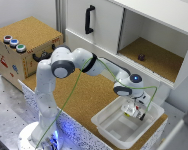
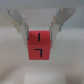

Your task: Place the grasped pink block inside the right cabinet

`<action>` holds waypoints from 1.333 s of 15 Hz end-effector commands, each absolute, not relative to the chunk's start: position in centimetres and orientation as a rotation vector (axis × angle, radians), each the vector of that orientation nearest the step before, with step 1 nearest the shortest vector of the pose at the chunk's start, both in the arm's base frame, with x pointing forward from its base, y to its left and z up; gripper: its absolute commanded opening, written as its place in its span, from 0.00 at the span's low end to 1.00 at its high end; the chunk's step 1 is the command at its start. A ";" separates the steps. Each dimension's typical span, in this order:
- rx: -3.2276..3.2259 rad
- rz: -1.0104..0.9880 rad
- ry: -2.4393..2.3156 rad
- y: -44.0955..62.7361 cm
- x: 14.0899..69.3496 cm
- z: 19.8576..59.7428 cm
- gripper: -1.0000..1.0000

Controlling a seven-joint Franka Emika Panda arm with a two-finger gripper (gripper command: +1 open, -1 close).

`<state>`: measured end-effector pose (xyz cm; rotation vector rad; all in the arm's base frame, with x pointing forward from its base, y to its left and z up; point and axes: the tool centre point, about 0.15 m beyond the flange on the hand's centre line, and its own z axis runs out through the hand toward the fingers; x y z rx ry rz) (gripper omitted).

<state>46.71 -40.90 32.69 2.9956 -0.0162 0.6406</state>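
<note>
- Holding the pink block [image 2: 40,46] between the two fingers, our jaws are closed on it; in the wrist view one finger [image 2: 21,23] presses on each of its side faces, and the face with black line marks is turned to the camera.
- We see the gripper [image 1: 136,111] in the exterior view over the white tray [image 1: 108,126], which stands on the cork desk [image 1: 81,100] at about 5 o'clock in the picture. The block is only a small reddish spot at the fingertips there; it hangs well above the tray's floor, clear of it.
- From the jaws, the right cabinet [image 1: 166,65] lies toward about 1 o'clock in the exterior view, higher and further back, well apart from the tray. Its cork floor is open to the front, and a small dark maroon object [image 1: 141,57] lies on it near the left inner wall.
- The block is a cube, so we find no long axis to consider.
- Our arm reaches from its base at 7 o'clock, elbow bent high, forearm going down toward 4 o'clock, wrist pointing downward.
- We judge that the coming move needs first a lift, then travel toward 1 o'clock below the cabinet's upper shelf.
</note>
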 end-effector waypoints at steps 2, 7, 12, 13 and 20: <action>3.019 1.045 0.008 -39.3 52.7 45.7 0.00; 2.969 1.193 -0.007 -39.4 60.1 50.3 0.00; 2.951 1.172 0.125 -37.2 65.8 50.6 0.00; 2.953 1.142 0.156 -36.6 66.7 50.2 0.00; 2.947 1.124 0.177 -34.3 69.1 47.5 0.00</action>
